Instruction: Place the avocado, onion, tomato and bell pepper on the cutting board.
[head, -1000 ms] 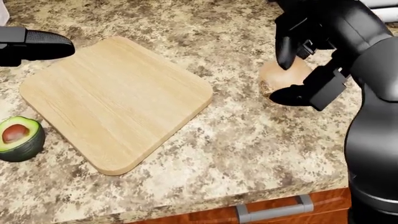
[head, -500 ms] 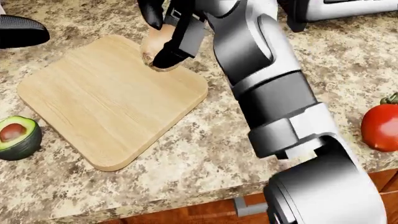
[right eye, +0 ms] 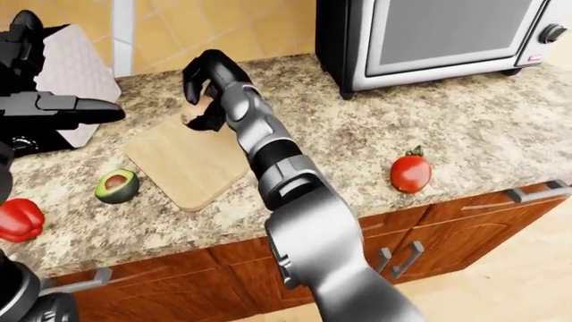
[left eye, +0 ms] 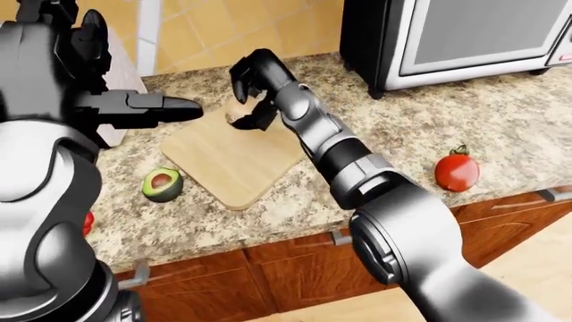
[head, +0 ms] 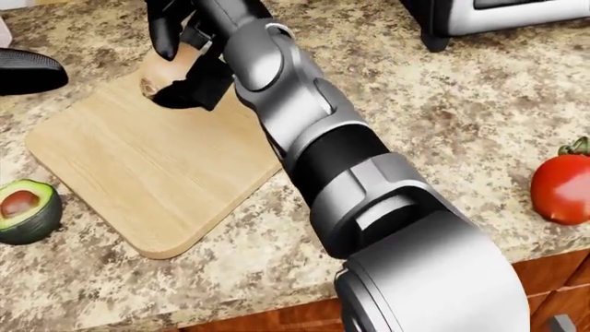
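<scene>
My right hand [head: 173, 69] is shut on the tan onion [head: 168, 68] and holds it over the upper left corner of the wooden cutting board [head: 157, 173]. The board lies bare on the granite counter. A halved avocado [head: 25, 207] sits on the counter just left of the board. The red tomato [head: 562, 187] stands far right near the counter edge. The red bell pepper [right eye: 18, 220] lies at the far left of the right-eye view. My left hand [left eye: 152, 109] hovers open, above the board's left corner, and holds nothing.
A black and silver toaster oven [left eye: 465, 33] stands at the top right on the counter [head: 443, 124]. A white appliance [right eye: 76, 74] stands at the top left by the tiled wall. Wooden drawers with metal handles [right eye: 402, 258] run below the counter edge.
My right arm carried the onion from the counter right of the board, leftward across it, to its upper left corner. The left hand barely moved. The view shifted slightly.
</scene>
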Robot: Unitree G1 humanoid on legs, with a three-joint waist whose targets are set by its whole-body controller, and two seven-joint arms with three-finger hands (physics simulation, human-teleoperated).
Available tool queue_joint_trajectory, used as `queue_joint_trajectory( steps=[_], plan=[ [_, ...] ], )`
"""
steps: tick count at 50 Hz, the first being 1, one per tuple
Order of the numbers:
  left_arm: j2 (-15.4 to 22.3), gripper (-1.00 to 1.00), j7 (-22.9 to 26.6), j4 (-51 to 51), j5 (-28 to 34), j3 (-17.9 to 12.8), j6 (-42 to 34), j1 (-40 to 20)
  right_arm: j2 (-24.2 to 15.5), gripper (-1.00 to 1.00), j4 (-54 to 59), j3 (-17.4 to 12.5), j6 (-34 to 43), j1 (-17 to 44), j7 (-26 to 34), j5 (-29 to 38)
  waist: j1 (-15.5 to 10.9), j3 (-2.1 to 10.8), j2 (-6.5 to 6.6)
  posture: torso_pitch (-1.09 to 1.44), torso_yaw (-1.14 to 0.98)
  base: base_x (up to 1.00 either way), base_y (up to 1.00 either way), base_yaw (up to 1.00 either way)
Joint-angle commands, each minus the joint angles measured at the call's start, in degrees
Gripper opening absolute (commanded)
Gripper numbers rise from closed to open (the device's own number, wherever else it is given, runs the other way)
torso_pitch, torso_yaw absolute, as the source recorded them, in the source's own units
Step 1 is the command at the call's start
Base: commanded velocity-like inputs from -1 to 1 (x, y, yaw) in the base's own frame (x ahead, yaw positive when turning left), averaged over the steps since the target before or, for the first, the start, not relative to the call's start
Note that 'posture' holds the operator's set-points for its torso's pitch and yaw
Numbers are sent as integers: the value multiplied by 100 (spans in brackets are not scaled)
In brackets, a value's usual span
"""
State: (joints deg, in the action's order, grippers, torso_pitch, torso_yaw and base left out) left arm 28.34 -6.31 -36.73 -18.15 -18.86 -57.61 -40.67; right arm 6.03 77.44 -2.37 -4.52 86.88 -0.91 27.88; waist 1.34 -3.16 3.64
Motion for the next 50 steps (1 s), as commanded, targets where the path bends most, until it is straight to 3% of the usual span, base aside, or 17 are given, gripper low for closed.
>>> queue_joint_trajectory(
  steps=[1, 7, 15, 25, 26, 32, 45, 47, 50],
  plan=[
    [84, 100, -21, -119, 23, -93, 162, -149, 2, -100, -218, -20, -241, 207, -235, -88, 2, 174, 45, 0, 0, 0, 0, 0],
    [142, 100, 24, -160, 19, -148, 111, -94, 112, -100, -123, -26, -482, 46, -662, -16, -6, 181, 44, 0, 0, 0, 0, 0],
    [164, 100, 27, -220, 13, -163, 95, -31, 138, -92, -101, -28, -483, -66, -763, 95, -24, 177, 37, 0, 0, 0, 0, 0],
    [199, 100, 36, -176, 19, -141, 47, -147, 147, -49, -85, 1, -410, -154, -715, 238, -34, 187, 29, 0, 0, 0, 0, 0],
    [213, 100, 40, -180, 8, -157, 30, -167, 155, -34, -82, 5, -414, -173, -703, 254, -35, 188, 28, 0, 0, 0, 0, 0],
    [199, 100, 38, -224, 0, -178, 50, -93, 170, -4, -82, 5, -392, -210, -686, 311, -37, 192, 31, 0, 0, 0, 0, 0],
    [262, 100, 26, -278, -53, -239, -18, -113, 199, 25, -91, 9, -356, -228, -577, 349, -33, 200, 35, 0, 0, 0, 0, 0],
    [270, 100, 17, -297, -76, -253, -40, -116, 198, 34, -93, 7, -350, -225, -559, 347, -32, 200, 37, 0, 0, 0, 0, 0],
    [279, 100, -7, -303, -93, -233, -61, -144, 199, 95, -94, 11, -346, -232, -539, 348, -32, 199, 38, 0, 0, 0, 0, 0]
  ],
)
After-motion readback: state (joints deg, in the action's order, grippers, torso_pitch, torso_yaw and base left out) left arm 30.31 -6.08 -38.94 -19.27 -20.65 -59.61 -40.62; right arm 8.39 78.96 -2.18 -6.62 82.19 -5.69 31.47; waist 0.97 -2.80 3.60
